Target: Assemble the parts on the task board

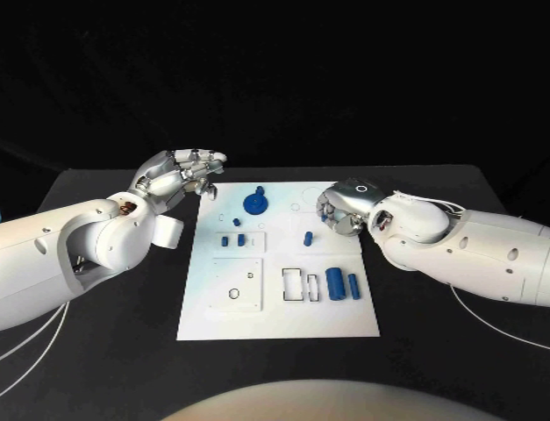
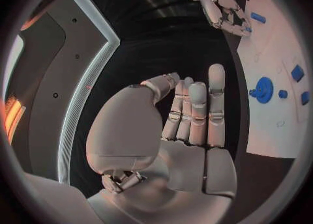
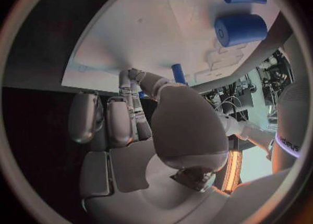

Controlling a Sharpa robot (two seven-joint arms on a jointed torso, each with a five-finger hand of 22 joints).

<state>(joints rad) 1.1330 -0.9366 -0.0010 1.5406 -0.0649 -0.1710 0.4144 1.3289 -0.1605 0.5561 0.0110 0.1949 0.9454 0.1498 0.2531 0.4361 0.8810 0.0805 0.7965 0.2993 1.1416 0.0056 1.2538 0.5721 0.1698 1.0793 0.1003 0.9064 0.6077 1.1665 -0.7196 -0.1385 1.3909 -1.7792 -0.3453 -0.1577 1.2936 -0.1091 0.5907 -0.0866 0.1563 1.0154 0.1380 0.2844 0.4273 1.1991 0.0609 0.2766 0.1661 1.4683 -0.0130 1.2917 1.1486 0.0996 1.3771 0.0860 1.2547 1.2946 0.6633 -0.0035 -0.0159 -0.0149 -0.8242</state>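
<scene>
1. Nearest the robot, the white task board (image 1: 281, 316) lies flat in the middle of the black worktop (image 1: 452, 351), its long side running away from the robot.
2. On the board's near right part two blue cylinders lie side by side, the thicker cylinder (image 1: 335, 284) just left of the thinner cylinder (image 1: 353, 283); left of them are two empty rectangular outlines.
3. Further up, a small blue peg (image 1: 309, 238) stands in the board near its right edge, and a few small blue pieces (image 1: 233, 239) sit on a raised white panel on the left side.
4. The right hand (image 1: 340, 213) hangs over the board's right edge, just beyond the peg. Its fingers are curled downward toward the board with the thumb drawn in, and from the wrist camera the fingertips sit close by the peg; I cannot tell whether they actually touch or hold it.
5. Toward the far end stands a round blue wheel-like part (image 1: 257, 203), near the board's middle.
6. The left hand (image 1: 180, 178) is raised off the board's far left corner, palm open, fingers straight and close together, holding nothing.
</scene>
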